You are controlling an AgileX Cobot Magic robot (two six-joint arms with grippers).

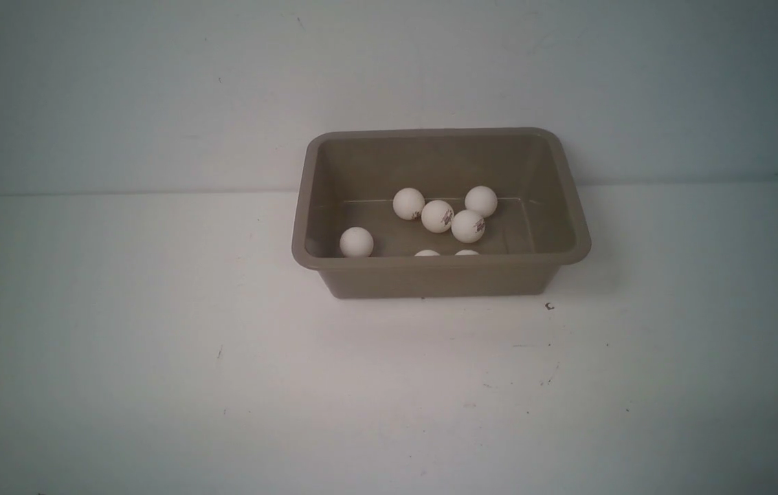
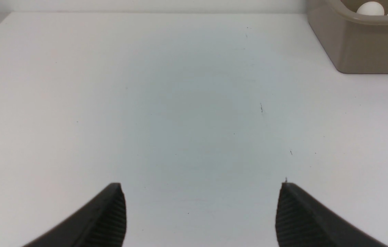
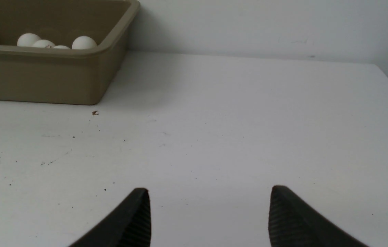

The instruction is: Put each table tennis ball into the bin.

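Bare table (image 1: 155,385) all round; sole obstacle the bin (image 1: 438,278).

The taupe bin (image 1: 440,275) stands upright, open side up, rounded corners and flared rim. Inside lie white balls (image 1: 437,216): four clustered touching near its middle, one apart by its left wall, and seemingly two more half hidden behind its near rim.

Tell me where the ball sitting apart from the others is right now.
In the front view the lone table tennis ball lies inside the bin, in its near-left corner, left of and apart from the touching cluster of four balls near the middle.
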